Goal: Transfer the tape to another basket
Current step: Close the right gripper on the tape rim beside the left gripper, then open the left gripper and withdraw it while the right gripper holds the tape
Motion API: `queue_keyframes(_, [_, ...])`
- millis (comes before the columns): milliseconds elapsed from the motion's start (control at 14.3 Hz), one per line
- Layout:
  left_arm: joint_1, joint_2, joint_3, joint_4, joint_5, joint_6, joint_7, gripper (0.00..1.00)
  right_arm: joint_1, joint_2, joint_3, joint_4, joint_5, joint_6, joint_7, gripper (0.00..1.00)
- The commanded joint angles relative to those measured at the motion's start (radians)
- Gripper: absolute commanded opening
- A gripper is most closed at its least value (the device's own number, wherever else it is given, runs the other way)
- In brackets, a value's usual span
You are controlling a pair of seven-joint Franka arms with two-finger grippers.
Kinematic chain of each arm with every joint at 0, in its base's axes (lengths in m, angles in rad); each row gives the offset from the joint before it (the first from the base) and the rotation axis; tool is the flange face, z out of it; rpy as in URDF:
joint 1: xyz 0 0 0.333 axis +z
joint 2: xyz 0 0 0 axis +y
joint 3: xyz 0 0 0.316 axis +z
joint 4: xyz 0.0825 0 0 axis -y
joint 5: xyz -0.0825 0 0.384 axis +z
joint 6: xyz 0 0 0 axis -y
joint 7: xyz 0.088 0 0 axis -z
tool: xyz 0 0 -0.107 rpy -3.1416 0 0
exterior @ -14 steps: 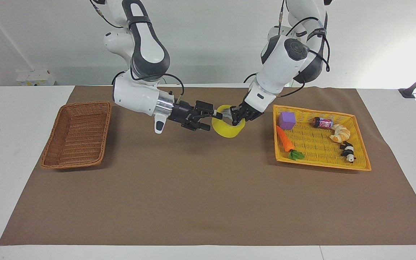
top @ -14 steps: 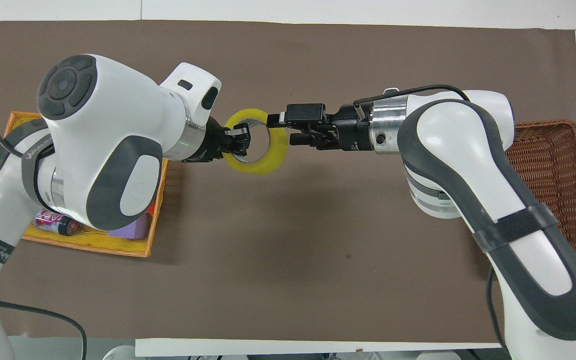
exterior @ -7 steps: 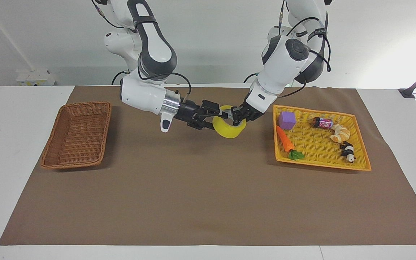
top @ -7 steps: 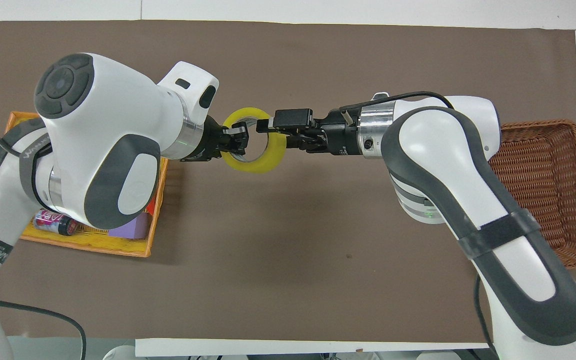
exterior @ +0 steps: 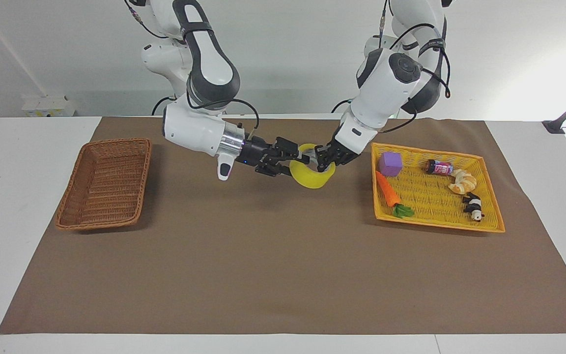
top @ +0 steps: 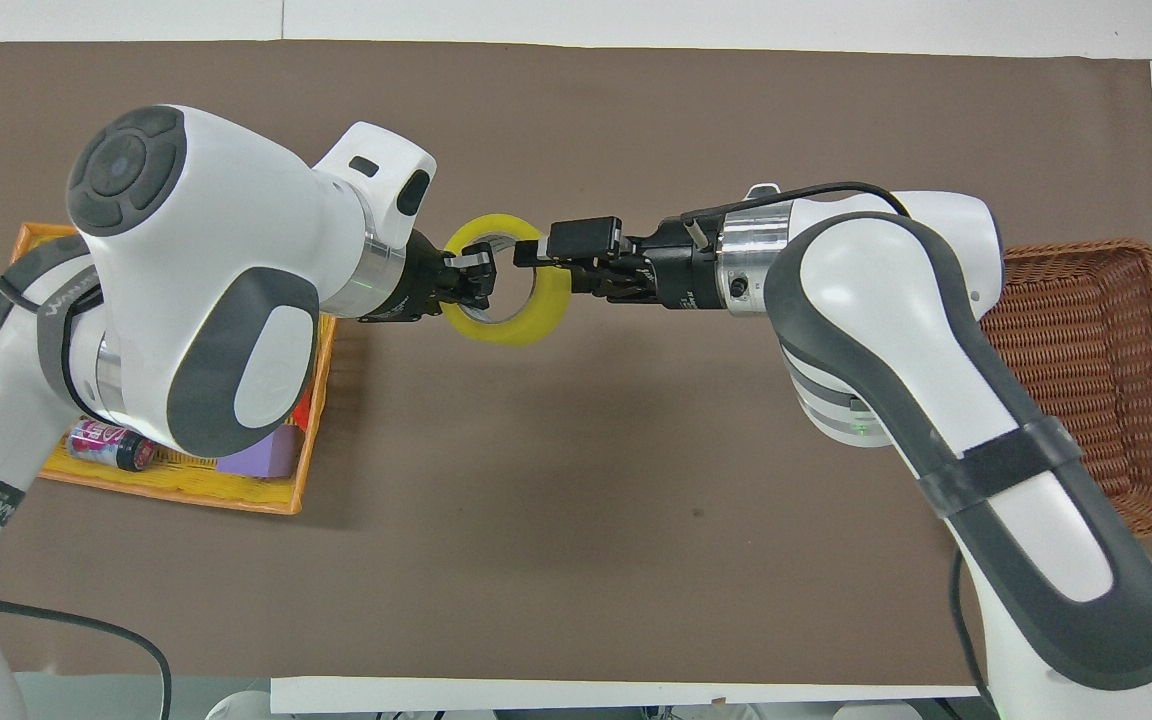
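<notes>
The tape (exterior: 312,179) (top: 513,336), a yellow ring with a pale core, hangs tilted in the air over the brown mat between the two baskets. My left gripper (exterior: 321,162) (top: 474,283) is shut on the ring's wall on the side toward the yellow tray. My right gripper (exterior: 302,158) (top: 540,262) reaches in level from the wicker basket's side and straddles the ring's wall there. The dark-brown wicker basket (exterior: 116,142) (top: 1076,246) stands with nothing in it at the right arm's end of the mat.
A yellow-orange tray (exterior: 435,224) (top: 186,496) at the left arm's end holds a purple cube (exterior: 390,163), a toy carrot (exterior: 388,191), a small can (exterior: 438,167), a croissant (exterior: 462,182) and a toy panda (exterior: 473,206). Bare brown mat (exterior: 283,270) covers the table.
My right arm has pushed its gripper toward the tape until it straddles the ring's wall. The left gripper and the tape have stayed in place.
</notes>
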Motion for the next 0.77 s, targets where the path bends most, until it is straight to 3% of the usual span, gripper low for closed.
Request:
queue_keyframes(0, [0.003, 0.003, 0.005, 0.014, -0.013, -0.011, 0.001, 0.00, -0.006, -0.004, -0.001, -0.005, 0.023, -0.007, -0.032, 0.60])
queue_keyframes(70, [0.003, 0.003, 0.005, 0.014, -0.013, -0.010, 0.001, 0.00, -0.006, -0.004, -0.001, -0.006, 0.023, -0.007, -0.032, 0.49])
queue_keyframes(209, [0.003, 0.003, 0.005, 0.014, -0.013, -0.011, 0.001, 0.00, -0.006, -0.004, -0.001, -0.006, 0.023, -0.007, -0.027, 0.14])
queue_keyframes(349, [0.001, 0.003, 0.005, 0.014, -0.013, -0.011, 0.000, 0.00, -0.003, -0.004, -0.001, -0.006, 0.023, -0.005, -0.027, 0.01])
queue_keyframes(419, [0.001, 0.003, 0.005, 0.014, -0.013, -0.011, -0.003, 0.01, -0.001, -0.004, -0.001, -0.005, 0.023, -0.004, -0.027, 0.00])
queue_keyframes(488, [0.001, 0.003, 0.005, 0.014, -0.013, -0.011, -0.009, 0.11, -0.001, -0.004, -0.001, -0.006, 0.023, -0.004, -0.026, 0.00])
queue_keyframes(558, [0.001, 0.004, 0.006, 0.016, -0.013, -0.004, -0.009, 0.49, -0.003, -0.004, -0.001, -0.006, 0.023, -0.008, -0.027, 0.00])
queue_keyframes(628, [0.001, 0.007, 0.006, 0.021, -0.006, 0.002, 0.001, 0.99, -0.006, -0.004, -0.001, -0.006, 0.023, -0.011, -0.026, 0.00])
queue_keyframes(698, [0.001, 0.003, 0.006, 0.025, -0.004, 0.001, -0.003, 1.00, -0.007, -0.004, -0.001, -0.006, 0.023, -0.018, -0.026, 0.00])
